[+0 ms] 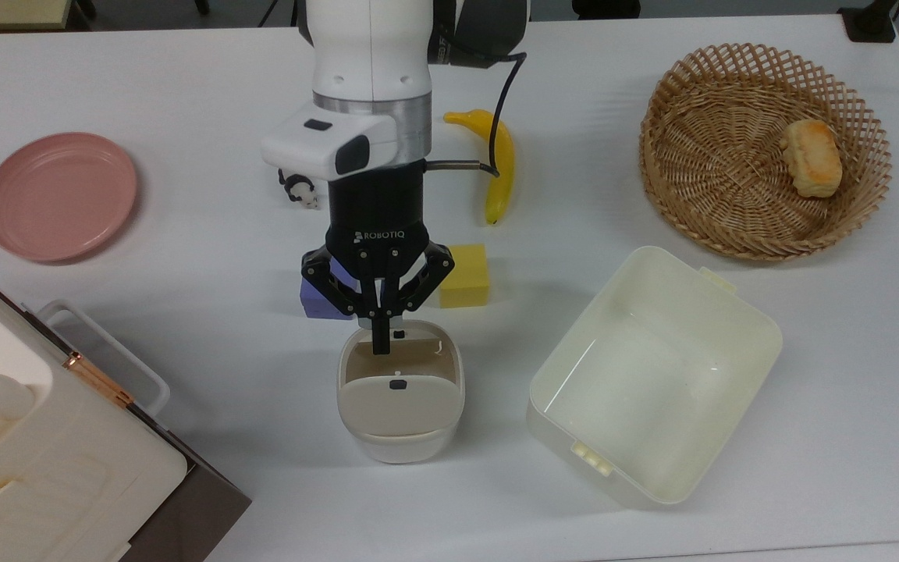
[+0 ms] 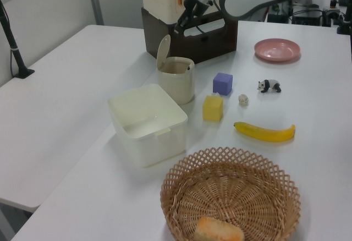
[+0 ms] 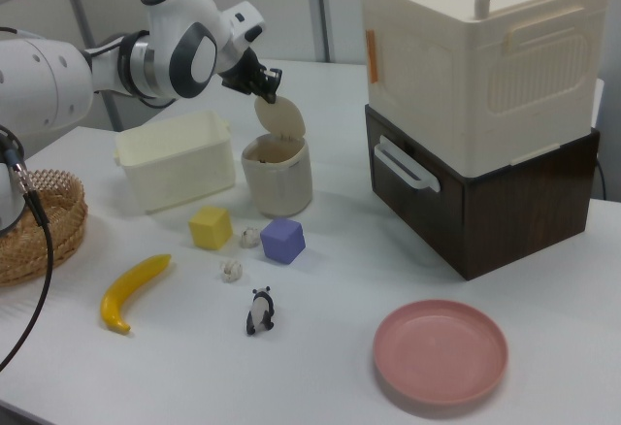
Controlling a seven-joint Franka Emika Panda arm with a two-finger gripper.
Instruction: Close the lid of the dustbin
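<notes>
The small off-white dustbin (image 1: pixel 400 447) stands at the table's middle, with its beige-grey lid (image 1: pixel 397 406) raised and the inside showing. The lid's black button is on its upper edge. In the left view the lid (image 2: pixel 163 50) stands nearly upright on the rim of the dustbin (image 2: pixel 177 82) on the left view's left. My gripper (image 1: pixel 378 343) is shut with nothing between its fingers. It hangs over the rim opposite the hinge. In the right view the gripper (image 3: pixel 265 81) sits just above the top edge of the lid (image 3: pixel 279 117), apart from it.
A purple cube (image 1: pixel 311 297) and a yellow cube (image 1: pixel 464 275) lie just behind the bin. A cream tub (image 1: pixel 652 375) is on the top view's right, with a banana (image 1: pixel 501 160) and a wicker basket (image 1: pixel 762 148) beyond. A pink plate (image 1: pixel 59 195) and a white appliance (image 1: pixel 28 460) are on the top view's left.
</notes>
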